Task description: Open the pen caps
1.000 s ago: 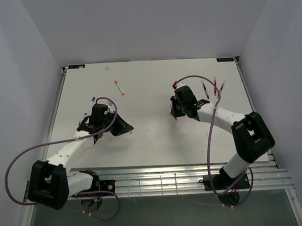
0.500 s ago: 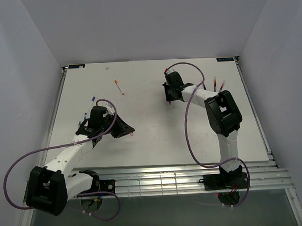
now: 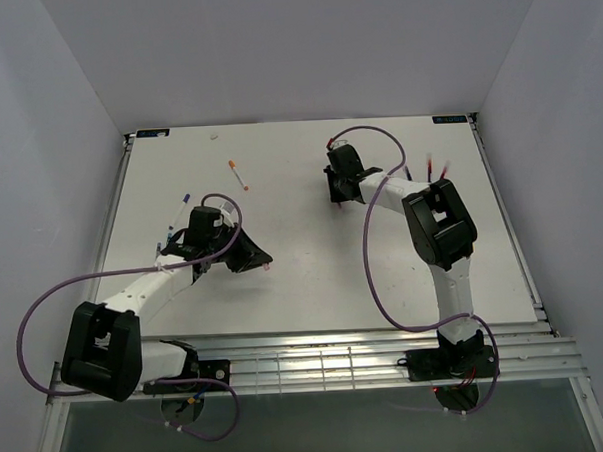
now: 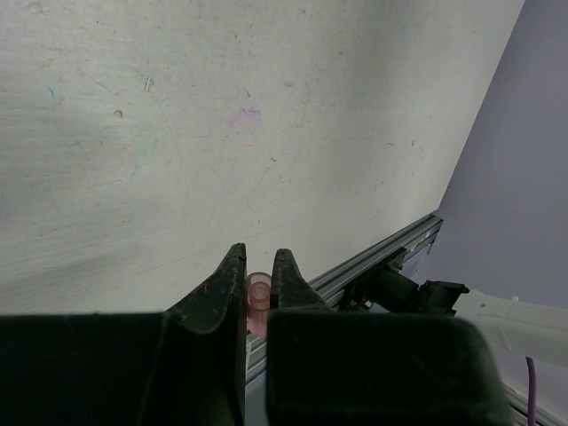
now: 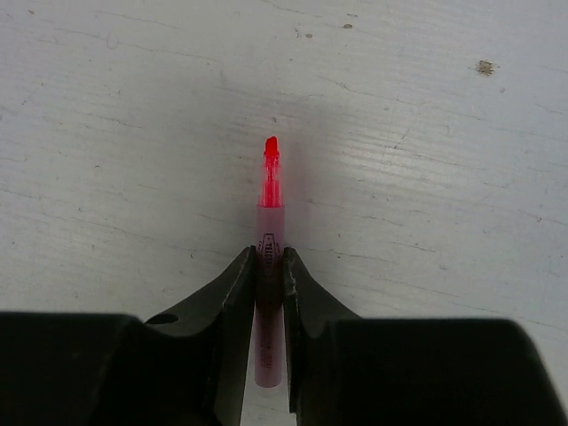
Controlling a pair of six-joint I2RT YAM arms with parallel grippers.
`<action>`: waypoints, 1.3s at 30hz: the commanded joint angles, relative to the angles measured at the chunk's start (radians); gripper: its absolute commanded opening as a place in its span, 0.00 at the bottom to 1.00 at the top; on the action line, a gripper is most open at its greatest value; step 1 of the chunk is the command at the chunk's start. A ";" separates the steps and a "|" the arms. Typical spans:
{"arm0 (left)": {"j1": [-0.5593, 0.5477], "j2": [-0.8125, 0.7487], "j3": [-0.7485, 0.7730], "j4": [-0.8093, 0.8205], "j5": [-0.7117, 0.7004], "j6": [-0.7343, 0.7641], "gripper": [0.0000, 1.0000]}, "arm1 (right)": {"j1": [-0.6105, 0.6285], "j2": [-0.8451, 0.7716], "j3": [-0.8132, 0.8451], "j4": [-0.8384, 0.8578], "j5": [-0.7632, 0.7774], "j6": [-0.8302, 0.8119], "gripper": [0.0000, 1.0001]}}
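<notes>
Holding one pale pink pen cap, already off its pen, in my left gripper, jaws pinched fully shut on it, over the worktop left of centre, toward the near edge. Its pen, bare red tip showing, sits in my right gripper, jaws narrow against both sides of the barrel. That arm has moved in the last second farther back, to the far middle. Judged: this pen counts as opened and is probably being set down, while other pens near the far edge remain to be handled.
</notes>
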 commanded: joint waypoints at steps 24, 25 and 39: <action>-0.002 0.547 0.720 -0.294 -0.094 0.285 0.00 | -0.026 -0.204 0.077 -0.034 -0.086 -0.049 0.68; -0.002 0.595 0.770 -0.303 -0.100 0.292 0.00 | -0.027 -0.229 0.052 -0.036 -0.089 -0.049 0.68; -0.030 1.040 1.276 -0.510 -0.192 0.369 0.00 | -0.030 -0.789 -0.492 -0.027 -0.054 -0.003 0.72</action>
